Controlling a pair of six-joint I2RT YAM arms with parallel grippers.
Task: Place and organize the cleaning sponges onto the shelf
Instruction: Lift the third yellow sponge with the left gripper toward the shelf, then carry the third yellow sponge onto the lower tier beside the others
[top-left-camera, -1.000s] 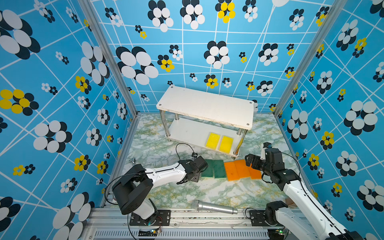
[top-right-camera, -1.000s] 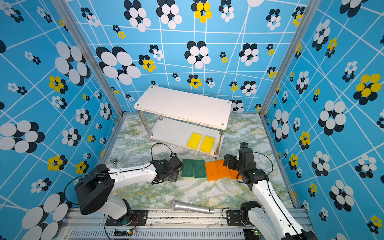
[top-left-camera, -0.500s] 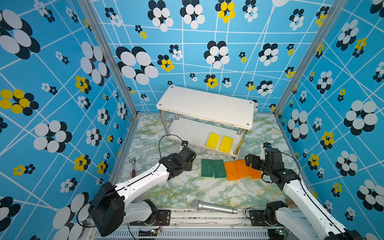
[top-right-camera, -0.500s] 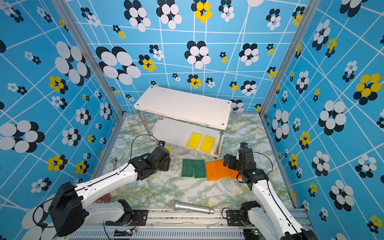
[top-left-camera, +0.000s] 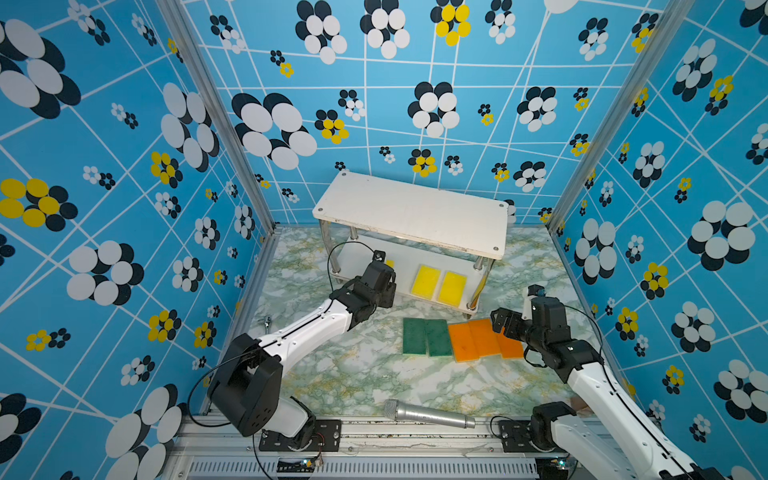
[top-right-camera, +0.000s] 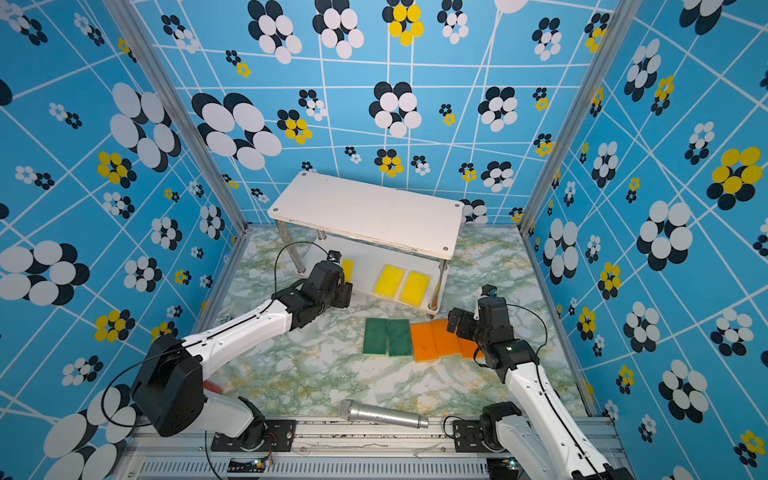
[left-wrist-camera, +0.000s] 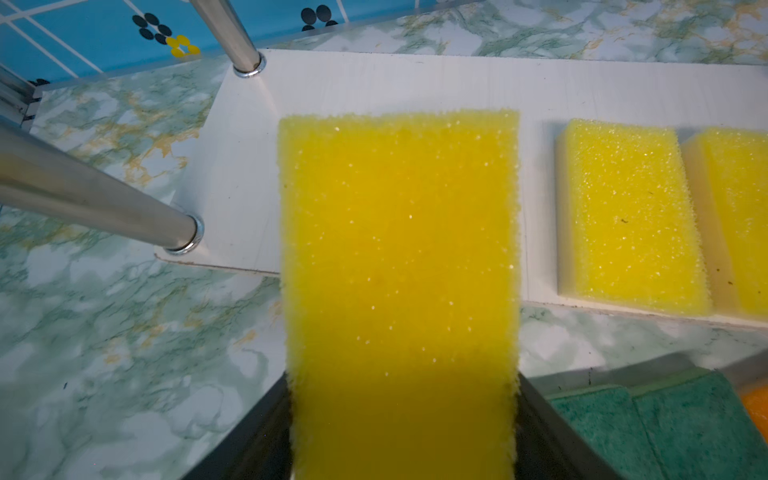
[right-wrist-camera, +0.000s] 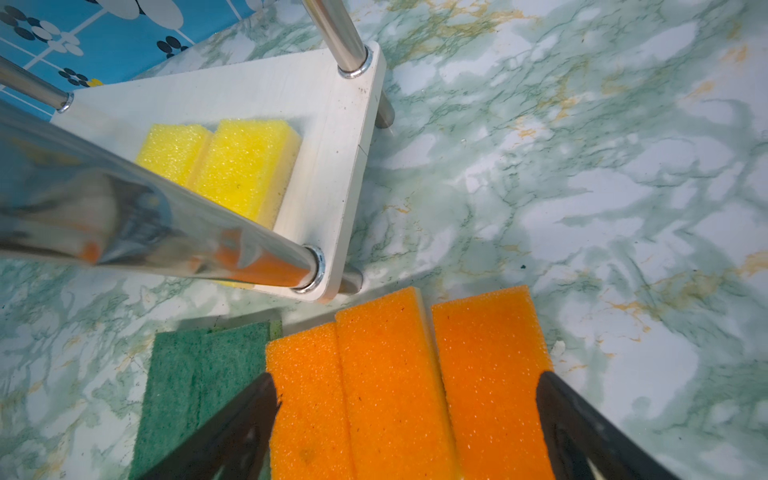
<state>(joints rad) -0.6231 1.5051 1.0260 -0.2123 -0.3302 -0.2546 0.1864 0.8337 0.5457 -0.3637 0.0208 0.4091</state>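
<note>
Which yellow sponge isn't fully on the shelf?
The leftmost yellow sponge, between the left tool's jaws, overhanging the shelf's lower board; the other two lie flat on it.

We see porous, grainy foam on the yellow sponge (left-wrist-camera: 399, 270), mirror-bright metal shelf posts (left-wrist-camera: 104, 203), matt white shelf board (left-wrist-camera: 374, 83).

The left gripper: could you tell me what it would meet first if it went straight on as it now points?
Probably the shelf's lower board: the left gripper, holding a yellow sponge, points over its near edge at the bare stretch beside the two placed sponges. Height above it is unclear.
</note>
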